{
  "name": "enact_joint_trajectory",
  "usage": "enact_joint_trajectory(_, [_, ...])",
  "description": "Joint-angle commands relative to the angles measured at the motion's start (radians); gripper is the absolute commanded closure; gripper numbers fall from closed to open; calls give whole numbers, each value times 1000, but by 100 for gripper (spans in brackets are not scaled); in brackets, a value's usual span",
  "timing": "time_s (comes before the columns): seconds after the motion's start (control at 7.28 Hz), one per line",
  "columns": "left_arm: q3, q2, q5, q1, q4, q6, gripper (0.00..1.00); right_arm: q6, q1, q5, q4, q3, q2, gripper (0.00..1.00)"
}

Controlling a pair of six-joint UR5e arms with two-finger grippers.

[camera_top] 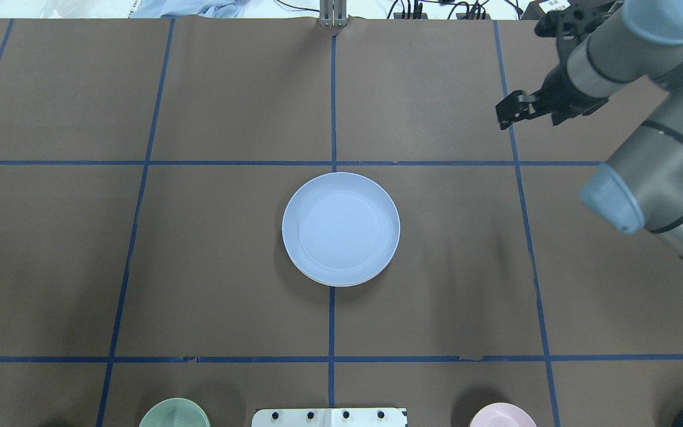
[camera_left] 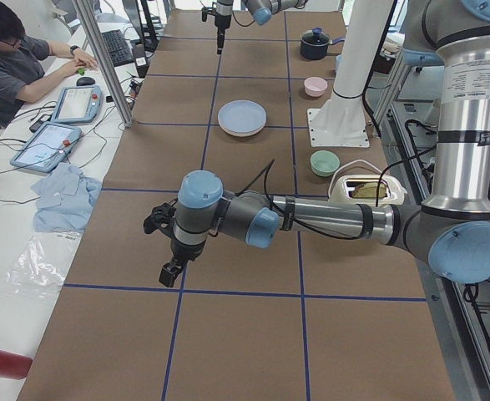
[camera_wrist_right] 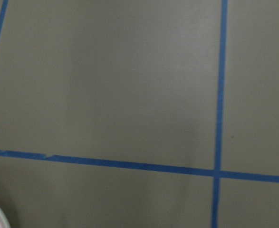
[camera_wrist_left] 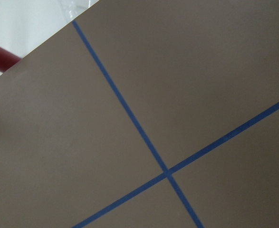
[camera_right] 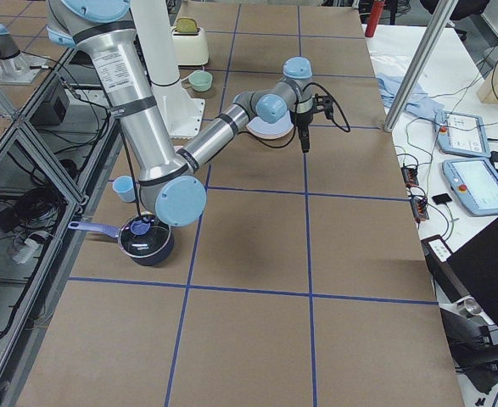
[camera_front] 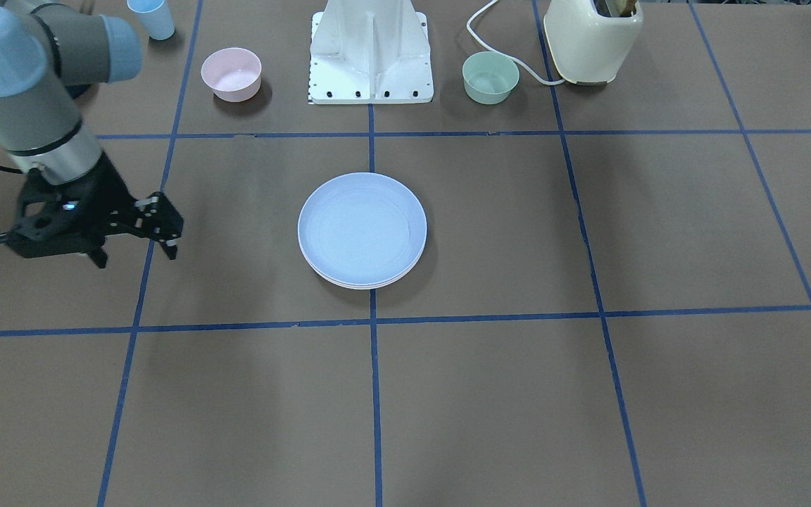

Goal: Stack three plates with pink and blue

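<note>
A light blue plate [camera_front: 362, 224] lies on top of a stack at the table's centre and also shows in the overhead view [camera_top: 341, 228]. Pale pinkish rims of plates under it [camera_front: 367, 284] show at its near edge; I cannot make out the cream plate by itself. My right gripper [camera_front: 165, 236] hangs above bare table well to the side of the stack, apart from it, empty, and its fingers look open [camera_top: 504, 114]. My left gripper [camera_left: 171, 271] shows only in the exterior left view, far from the stack; I cannot tell whether it is open or shut.
A small pink bowl [camera_front: 231, 74], a small green bowl [camera_front: 491, 77], a blue cup [camera_front: 151, 17] and a cream toaster [camera_front: 592, 39] stand along the robot's side beside the white base [camera_front: 371, 56]. A dark pot [camera_left: 315, 43] sits at the far end. An operator [camera_left: 11, 58] sits beside the table.
</note>
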Motion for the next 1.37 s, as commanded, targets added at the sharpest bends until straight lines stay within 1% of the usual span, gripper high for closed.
enact_joint_trajectory(0.0, [29, -1, -37, -37, 242, -2, 1, -297, 175, 96, -112, 0, -63, 0])
enact_joint_trajectory(0.14, [25, 8, -75, -39, 287, -3, 1, -400, 241, 148, -114, -7, -136, 0])
enact_joint_trajectory(0.27, [22, 15, -121, -37, 285, -17, 0, -505, 315, 207, -119, -15, -227, 0])
enact_joint_trajectory(0.41, [11, 10, -148, -34, 271, -56, 1, -611, 360, 216, -119, -17, -332, 0])
enact_joint_trajectory(0.55, [-21, 10, -148, -34, 266, -57, 0, -670, 386, 202, -116, -17, -432, 0])
enact_joint_trajectory(0.69, [-37, 9, -146, -32, 274, -57, 1, -756, 474, 212, -105, -42, -491, 0])
enact_joint_trajectory(0.82, [-22, 15, -137, -32, 274, -64, 1, -899, 539, 210, -111, -58, -519, 0])
enact_joint_trajectory(0.96, [-20, 18, -143, -32, 269, -64, 1, -916, 563, 209, -112, -61, -559, 0])
enact_joint_trajectory(1.24, [-14, 18, -146, -32, 268, -64, 1, -907, 563, 211, -108, -67, -562, 0])
